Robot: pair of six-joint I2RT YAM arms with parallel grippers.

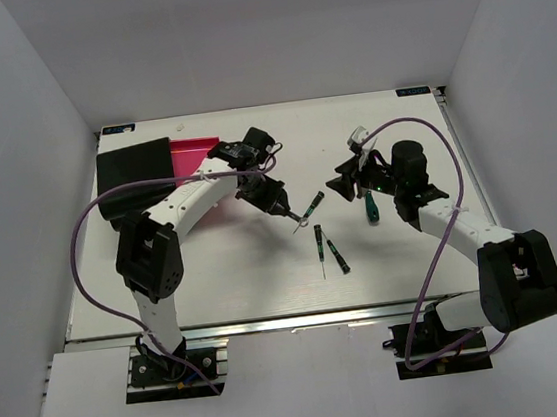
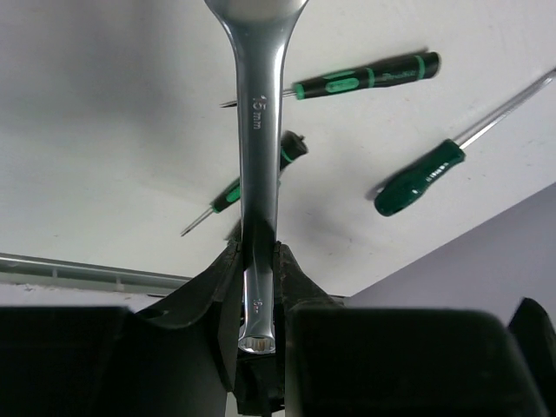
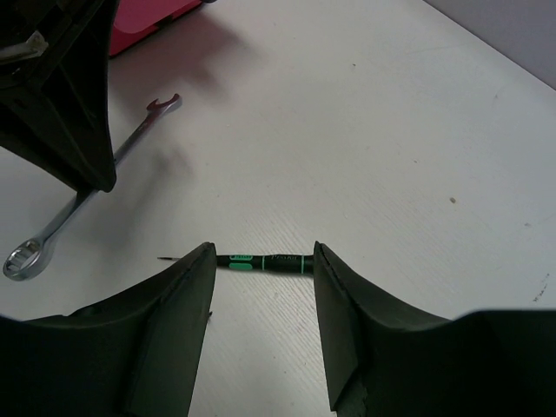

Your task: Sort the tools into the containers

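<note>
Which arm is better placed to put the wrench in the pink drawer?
Left: the left gripper is shut on the flat silver wrench, near the magenta-pink plastic drawer. The right gripper is open over a slim black-and-green screwdriver.

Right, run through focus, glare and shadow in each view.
Left wrist: wrench sharp enough to read 15 mm, bright glare down its shaft, left gripper nearly black. Right wrist: precision screwdriver crisp, the near fingers dark and featureless. Top external: even light, soft shadows on the table.
</note>
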